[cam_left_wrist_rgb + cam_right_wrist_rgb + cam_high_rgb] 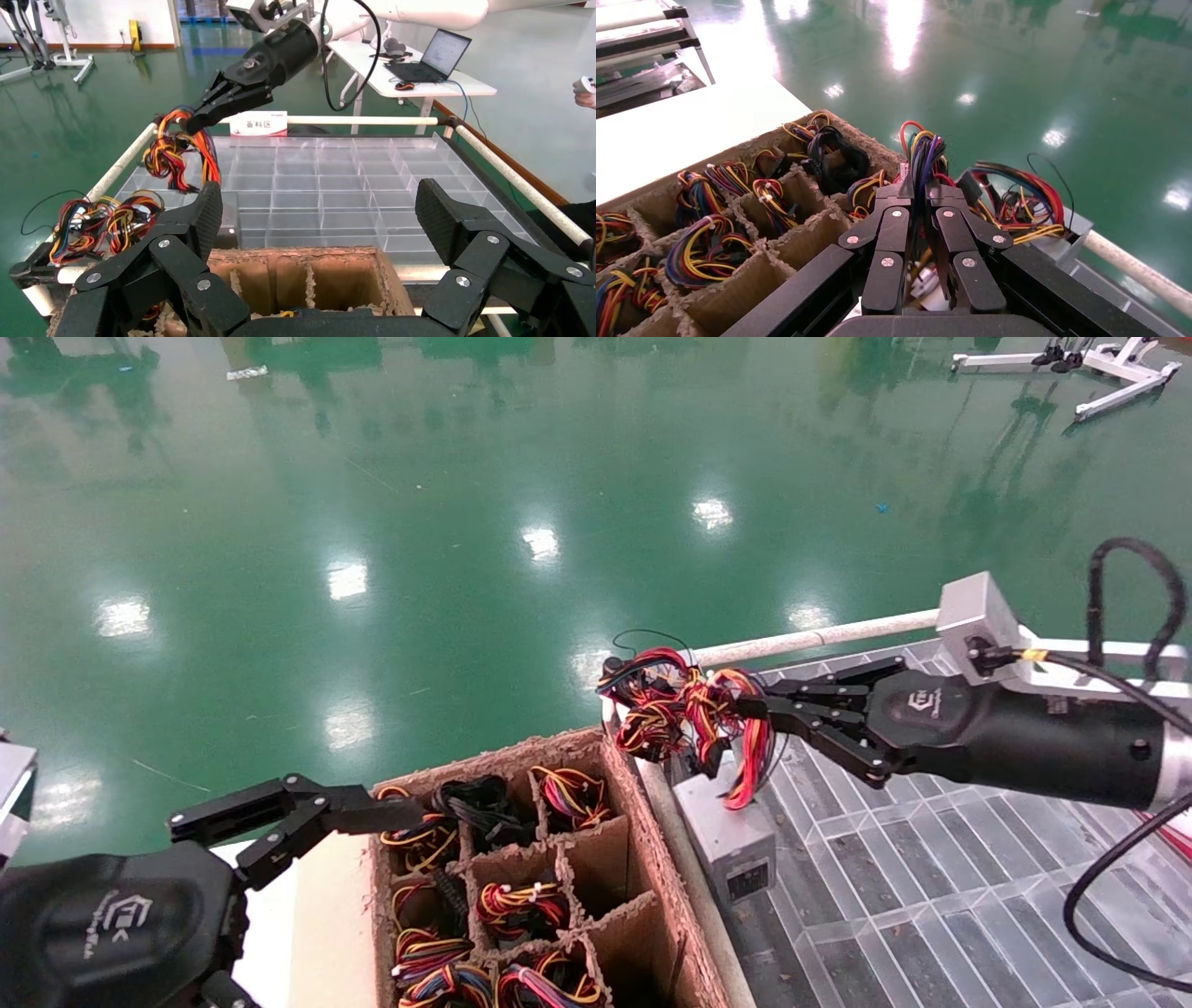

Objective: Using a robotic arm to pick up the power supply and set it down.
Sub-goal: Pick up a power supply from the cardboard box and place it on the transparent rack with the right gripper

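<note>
Right tool (756, 707) clamping power supply (729, 836) wires, beside cardboard box (652, 822) edge

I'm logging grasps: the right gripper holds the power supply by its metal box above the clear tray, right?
Not by the box. The right gripper is shut on the power supply's wire bundle; the box hangs below, above the clear tray. The head view shows it.

On my screen both arms are glossy black with white hexagon logos. The right black jointed two-finger claw (756, 708) carries a silver-grey box module (975, 614) and looping black cable (1131, 617); the left black claw (320, 232) shows silver screws and textured pads.
</note>
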`<action>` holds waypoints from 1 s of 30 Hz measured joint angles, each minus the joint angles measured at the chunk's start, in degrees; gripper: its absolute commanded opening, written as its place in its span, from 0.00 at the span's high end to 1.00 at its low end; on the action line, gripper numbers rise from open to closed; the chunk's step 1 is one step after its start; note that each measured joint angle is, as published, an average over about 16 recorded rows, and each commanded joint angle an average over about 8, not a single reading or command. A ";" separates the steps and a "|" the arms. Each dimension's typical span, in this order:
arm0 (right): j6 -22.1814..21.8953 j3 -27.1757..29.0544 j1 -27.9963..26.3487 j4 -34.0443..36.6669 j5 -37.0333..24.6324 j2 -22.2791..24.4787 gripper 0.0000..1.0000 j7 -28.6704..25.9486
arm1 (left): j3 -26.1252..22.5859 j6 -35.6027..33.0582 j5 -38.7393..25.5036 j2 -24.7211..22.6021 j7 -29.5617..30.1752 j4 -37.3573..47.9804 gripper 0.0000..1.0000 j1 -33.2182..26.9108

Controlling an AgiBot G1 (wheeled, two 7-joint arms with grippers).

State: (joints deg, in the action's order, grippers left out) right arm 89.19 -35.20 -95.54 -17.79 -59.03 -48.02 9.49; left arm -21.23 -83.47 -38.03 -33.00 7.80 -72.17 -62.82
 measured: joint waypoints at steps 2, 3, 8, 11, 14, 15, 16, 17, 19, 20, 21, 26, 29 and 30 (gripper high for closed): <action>0.02 -0.10 0.03 1.12 0.04 -0.52 1.00 0.54 | 0.00 0.00 0.00 0.00 0.00 0.00 0.00 0.00; 0.03 -0.13 0.06 1.70 0.07 -0.75 1.00 0.82 | 0.00 0.00 0.00 0.00 0.00 0.00 0.00 0.00; 0.22 -0.20 0.45 4.55 0.38 -1.51 1.00 2.17 | 0.00 0.00 0.00 0.00 0.00 0.00 0.00 0.00; 0.38 -0.18 0.84 6.10 0.67 -1.69 1.00 2.89 | 0.00 0.00 0.00 0.00 0.00 0.00 0.00 0.00; 0.53 -0.14 1.31 7.47 0.99 -1.69 1.00 3.52 | -0.01 0.00 0.00 0.00 0.00 0.00 0.00 0.00; 0.58 -0.12 1.48 7.88 1.10 -1.66 1.00 3.72 | -0.01 0.00 0.00 0.00 0.00 0.00 0.00 0.00; 0.62 -0.11 1.65 8.27 1.21 -1.61 1.00 3.90 | -0.01 0.00 0.00 0.00 0.00 0.00 0.00 0.00; 0.65 -0.09 1.83 8.64 1.32 -1.57 1.00 4.09 | -0.01 0.00 0.00 0.00 0.00 0.00 0.00 0.00; 0.70 -0.06 2.18 9.32 1.54 -1.47 1.00 4.44 | -0.01 0.00 0.00 0.00 0.00 0.00 0.00 0.00; 0.71 -0.05 2.35 9.63 1.63 -1.42 1.00 4.61 | -0.01 0.00 0.01 0.00 0.00 0.00 0.00 0.00; 0.71 -0.03 2.50 9.92 1.73 -1.38 1.00 4.77 | -0.01 0.00 0.01 0.00 0.00 0.00 0.00 0.00; 0.66 0.01 3.09 11.14 2.13 -1.15 0.79 5.42 | -0.01 0.01 0.01 0.00 0.00 0.00 0.00 0.00; 0.60 0.01 3.34 11.71 2.30 -1.09 0.42 5.69 | -0.01 0.01 0.01 0.00 -0.01 0.00 0.00 0.00; 0.58 0.01 3.40 11.87 2.34 -1.09 0.29 5.76 | -0.01 0.01 0.02 0.01 -0.01 0.01 0.00 0.00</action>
State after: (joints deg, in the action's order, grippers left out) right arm 89.77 -35.19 -92.14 -5.93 -56.68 -49.11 15.25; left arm -21.23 -83.46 -38.02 -33.00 7.79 -72.16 -62.82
